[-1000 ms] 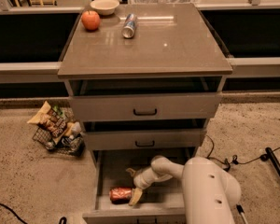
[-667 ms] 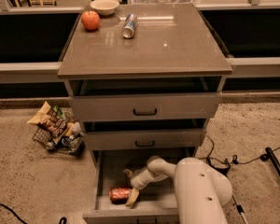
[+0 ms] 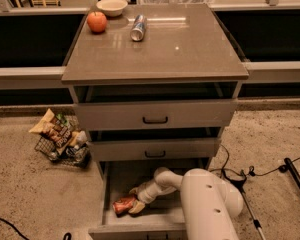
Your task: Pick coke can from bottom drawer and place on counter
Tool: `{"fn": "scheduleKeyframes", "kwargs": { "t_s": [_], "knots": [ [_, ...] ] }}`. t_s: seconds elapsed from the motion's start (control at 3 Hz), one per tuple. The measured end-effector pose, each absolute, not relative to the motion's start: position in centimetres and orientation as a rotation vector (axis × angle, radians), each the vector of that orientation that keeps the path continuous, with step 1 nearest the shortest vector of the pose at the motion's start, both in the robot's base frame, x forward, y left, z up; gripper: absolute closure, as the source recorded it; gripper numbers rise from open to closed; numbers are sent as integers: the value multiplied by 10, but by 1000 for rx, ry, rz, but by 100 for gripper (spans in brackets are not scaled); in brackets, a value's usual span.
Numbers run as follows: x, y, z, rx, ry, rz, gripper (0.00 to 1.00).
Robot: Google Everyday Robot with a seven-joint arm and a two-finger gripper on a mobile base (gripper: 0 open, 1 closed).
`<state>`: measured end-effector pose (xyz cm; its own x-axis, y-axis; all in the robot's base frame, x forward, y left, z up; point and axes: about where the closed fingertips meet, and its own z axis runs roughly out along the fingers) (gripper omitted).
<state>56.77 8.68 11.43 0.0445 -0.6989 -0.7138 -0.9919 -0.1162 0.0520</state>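
1. The arm (image 3: 208, 204) has slid left across the bottom drawer (image 3: 140, 229), and the gripper (image 3: 136, 200) is now right at the coke can (image 3: 121, 205), closer than a second ago.
2. The jaws are partly open and closing, one tan finger above and one below the can's right end. They don't look closed on it yet.
3. The can lies on its side on the drawer floor near the left wall, turned slightly from before. So the reach looks done, and finishing the close and lifting come next.
4. Up on the counter (image 3: 190, 54), an apple (image 3: 97, 21), a small bowl (image 3: 112, 6) and a silver-and-blue can (image 3: 138, 27) lying on its side crowd the far left corner.
5. Two upper drawers stand partly open and overhang the bottom one, so the lift probably has to come out forward first.
6. A wire basket of snack bags (image 3: 60, 139) sits on the floor left of the cabinet, and cables (image 3: 230, 173) trail on the right, both away from the arm.
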Motion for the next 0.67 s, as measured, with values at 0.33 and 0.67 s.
{"fn": "scheduleKeyframes", "kwargs": {
  "t_s": [0.33,0.67],
  "knots": [
    [565,81,120,-1861,1707,806,64],
    [570,65,153,-1829,1661,717,88]
  ]
}}
